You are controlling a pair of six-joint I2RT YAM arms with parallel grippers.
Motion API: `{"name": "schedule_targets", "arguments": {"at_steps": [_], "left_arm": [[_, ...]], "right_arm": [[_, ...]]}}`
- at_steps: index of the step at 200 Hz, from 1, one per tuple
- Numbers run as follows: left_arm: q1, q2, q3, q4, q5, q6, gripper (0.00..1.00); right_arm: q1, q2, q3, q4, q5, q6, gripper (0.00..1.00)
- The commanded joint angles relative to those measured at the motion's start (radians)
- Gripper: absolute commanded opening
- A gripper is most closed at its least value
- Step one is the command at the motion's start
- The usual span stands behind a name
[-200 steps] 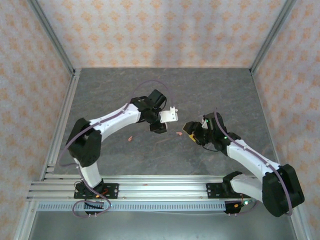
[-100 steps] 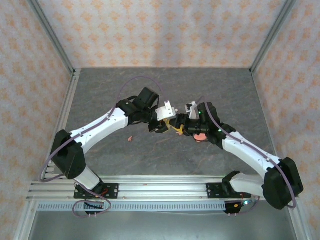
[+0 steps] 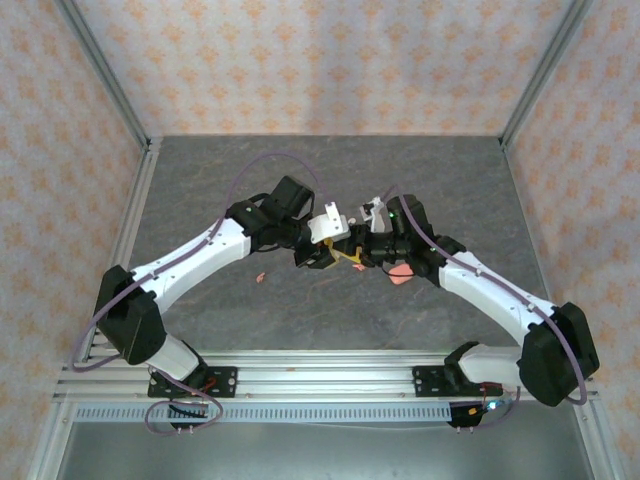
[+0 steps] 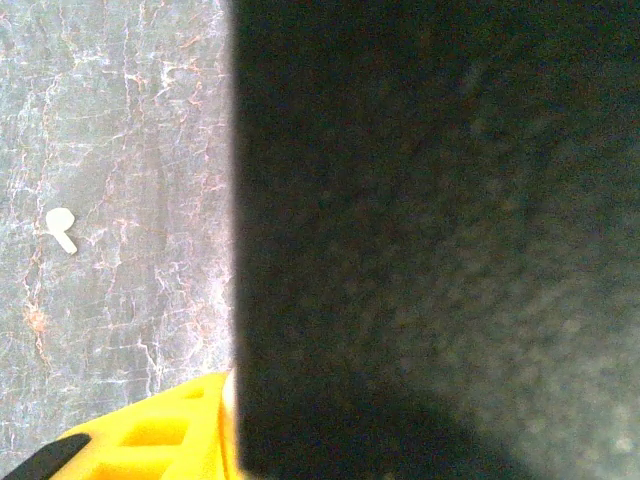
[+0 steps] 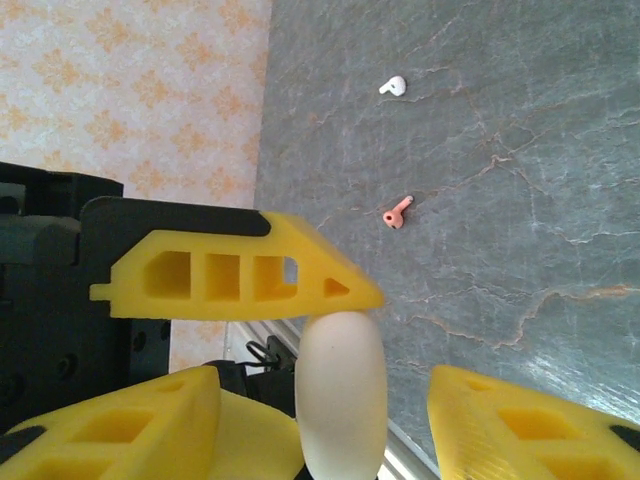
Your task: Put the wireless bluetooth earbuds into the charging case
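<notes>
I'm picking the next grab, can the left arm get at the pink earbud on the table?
Probably, for reach: the pink earbud lies on bare table near the left gripper, nothing over it. But that gripper is up against the white case, so it may be busy.

Soft, even light keeps the overhead view bright, with faint shadows under the arms [image 3: 200, 260] on the grey table [image 3: 200, 190]. The left wrist view is dark, grainy and unfocused from 12 round to 6 o'clock. The right wrist view is sharp on the table, softer on the white case [image 5: 340, 390] at 6 o'clock.
</notes>
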Motion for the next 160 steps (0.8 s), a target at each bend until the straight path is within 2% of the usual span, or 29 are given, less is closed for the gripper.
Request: {"name": "schedule_targets", "arguments": {"at_steps": [1,57,74,129,160], "left_arm": [[-0.001,-0.058,-0.004,0.058,0.073,-0.042,0.35],[0.011,-0.075,-0.024,0.074,0.119,-0.069,0.35],[0.017,-0.082,-0.030,0.085,0.127,-0.083,0.35],[0.053,-0.107,-0.035,0.114,0.132,-0.133,0.35],[0.057,-0.112,-0.040,0.136,0.105,-0.163,0.37]], "right_arm": [[0.014,0.021,0.013,-0.032,-0.010,-0.032,0.55],[0.013,0.048,0.037,-0.100,0.008,-0.056,0.54],[0.012,0.048,0.037,-0.100,0.005,-0.061,0.51],[0.013,0.052,0.067,-0.151,-0.036,-0.118,0.20],[0.014,0.050,0.105,-0.195,-0.044,-0.165,0.10]]}}
